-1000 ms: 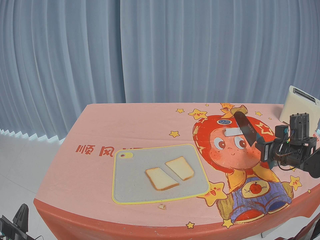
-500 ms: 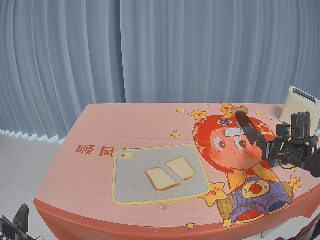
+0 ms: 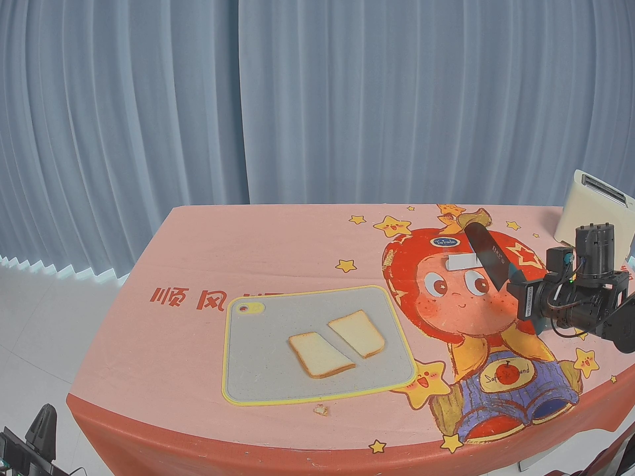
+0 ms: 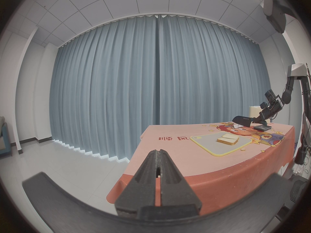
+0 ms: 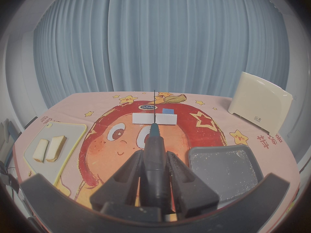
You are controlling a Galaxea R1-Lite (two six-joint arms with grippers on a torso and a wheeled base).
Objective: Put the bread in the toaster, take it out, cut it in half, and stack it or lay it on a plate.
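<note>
Knife (image 3: 488, 254) slightly left (bread halves (image 3: 321, 355) golden-edged)

The knife (image 3: 487, 256) I hold has a dark, matt blade. The tablecloth (image 3: 278, 239) is printed cloth. The cutting board (image 3: 258, 352) looks matt grey plastic, the toaster (image 3: 589, 209) smooth and glossy.

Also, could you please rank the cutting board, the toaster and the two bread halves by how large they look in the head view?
1. cutting board
2. toaster, though it is farther off and cut by the picture's edge
3. nearer bread half and farther bread half: alike, so unranked
</note>
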